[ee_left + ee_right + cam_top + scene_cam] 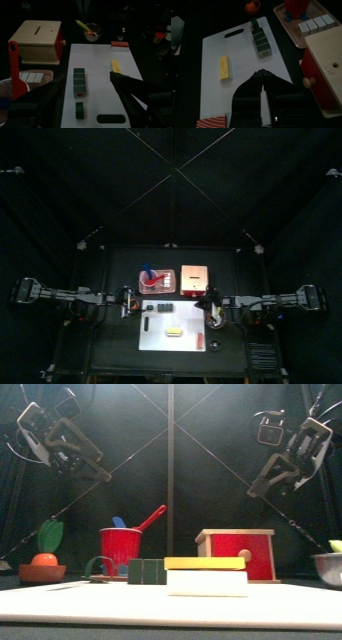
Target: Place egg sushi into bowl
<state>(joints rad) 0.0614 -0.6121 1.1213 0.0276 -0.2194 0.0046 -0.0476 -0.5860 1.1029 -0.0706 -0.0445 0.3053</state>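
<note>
Right wrist view shows the right gripper (263, 82) nearly closed, holding nothing, raised above the white mat (238, 45); the egg sushi (224, 68) lies untouched there. Approach step: next move requires opening and descending over it

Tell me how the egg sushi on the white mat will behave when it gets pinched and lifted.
The egg sushi is a small thick oblong, so it probably won't roll or tip. It looks light for its size. Lying flat on the white mat, it offers only low sides, so a grip may slip.
</note>
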